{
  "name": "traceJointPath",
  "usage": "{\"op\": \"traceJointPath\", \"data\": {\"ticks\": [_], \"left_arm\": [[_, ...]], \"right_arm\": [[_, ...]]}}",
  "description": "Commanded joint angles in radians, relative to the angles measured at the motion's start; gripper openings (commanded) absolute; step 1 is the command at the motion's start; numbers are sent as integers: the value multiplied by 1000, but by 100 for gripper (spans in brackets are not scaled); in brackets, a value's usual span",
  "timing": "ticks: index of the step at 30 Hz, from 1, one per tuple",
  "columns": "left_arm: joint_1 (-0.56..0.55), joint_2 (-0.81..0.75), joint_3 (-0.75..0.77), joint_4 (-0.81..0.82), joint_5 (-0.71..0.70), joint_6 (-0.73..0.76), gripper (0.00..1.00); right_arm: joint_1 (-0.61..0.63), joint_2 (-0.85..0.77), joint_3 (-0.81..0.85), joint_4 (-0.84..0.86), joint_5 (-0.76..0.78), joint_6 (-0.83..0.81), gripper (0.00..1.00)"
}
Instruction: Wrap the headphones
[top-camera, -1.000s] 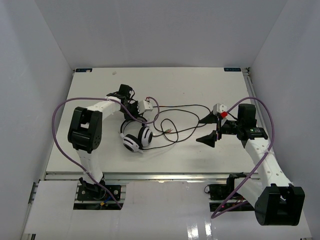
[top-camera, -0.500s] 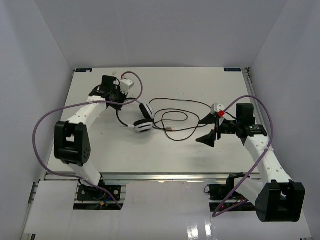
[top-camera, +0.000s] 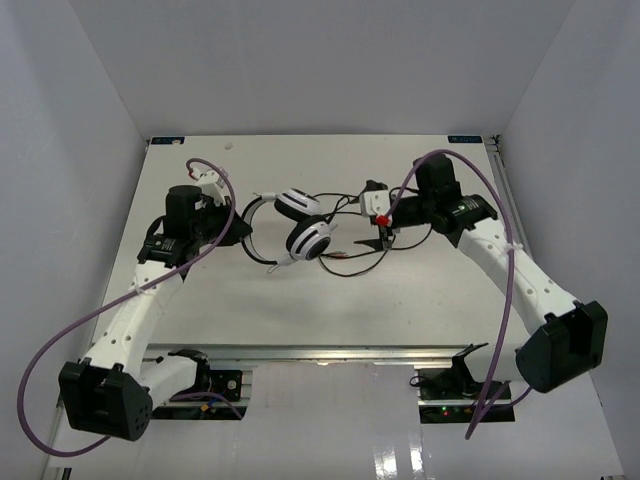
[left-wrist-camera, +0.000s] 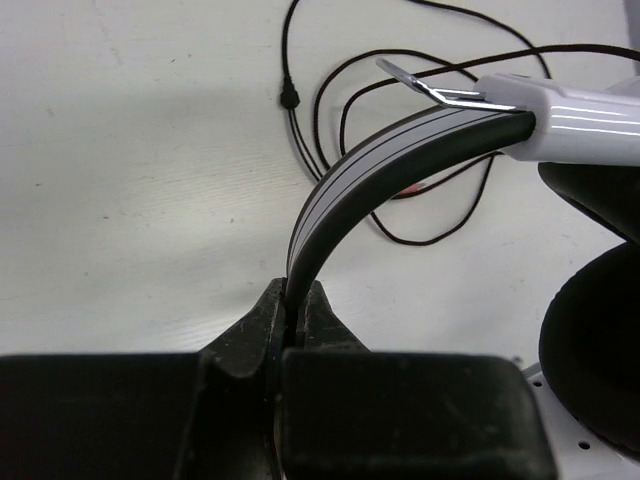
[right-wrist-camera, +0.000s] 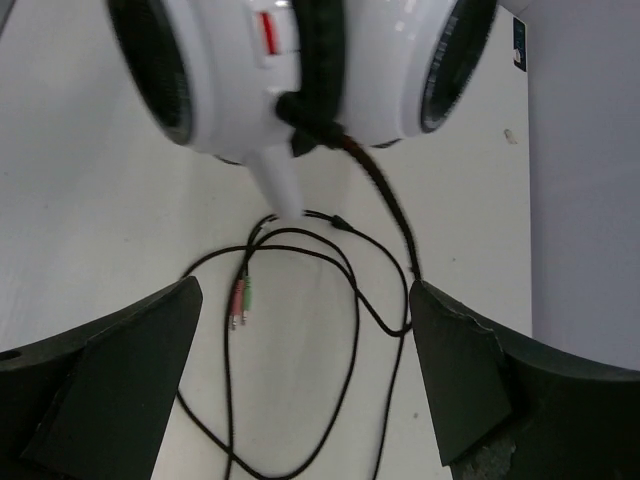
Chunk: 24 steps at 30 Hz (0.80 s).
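Observation:
The headphones (top-camera: 303, 226) are white with black-centred earcups and are held above mid-table. My left gripper (top-camera: 238, 218) is shut on their headband (left-wrist-camera: 380, 160), which rises from between the closed jaws in the left wrist view (left-wrist-camera: 292, 300). Both earcups show at that view's right edge. My right gripper (top-camera: 381, 218) stands open just right of the earcups. In the right wrist view both earcups (right-wrist-camera: 225, 70) fill the top, and the thin dark cable (right-wrist-camera: 352, 300) loops on the table between the wide-apart fingers (right-wrist-camera: 110, 380). Its pink and green plugs (right-wrist-camera: 238, 300) lie there too.
Purple robot cables (top-camera: 200, 170) arch over both arms. White walls (top-camera: 90, 120) enclose the table on three sides. The table's near edge with a metal rail (top-camera: 320, 352) runs along the front, by both arm bases.
The left arm rose and turned, lifting the headphones above mid-table. The right arm moved left and back, to just beside the earcups and over the cable loops; its jaws narrowed slightly.

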Motion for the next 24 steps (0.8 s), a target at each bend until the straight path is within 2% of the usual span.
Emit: {"op": "traceJointPath", "data": {"ticks": [1,5,11,16,18,19,21,23,24], "left_arm": [[0,-118,27,-31,99,-42,0],[0,-164,32,-65,120,-37,0],[0,-221,57,-81,174,-90,0],[0,-263,100,-50,208,-213,0],[0,-272,122,-35,227,-266,0],[0,-273,139,-27,228,-282,0],[-2,-271,176,-24,213,-315,0],[0,-266,217,-26,189,-346,0],[0,-264,236,-26,177,-359,0]], "right_arm": [[43,114,226,-32,67,-59,90],[56,171,225,32,99,-50,91],[56,269,250,94,-51,106,95],[43,324,246,137,-360,236,99],[48,325,204,238,-443,329,99],[51,321,174,306,-462,427,99],[59,308,101,549,-498,671,97],[69,289,5,873,-523,974,96],[78,285,-47,1137,-522,1203,96]]}}
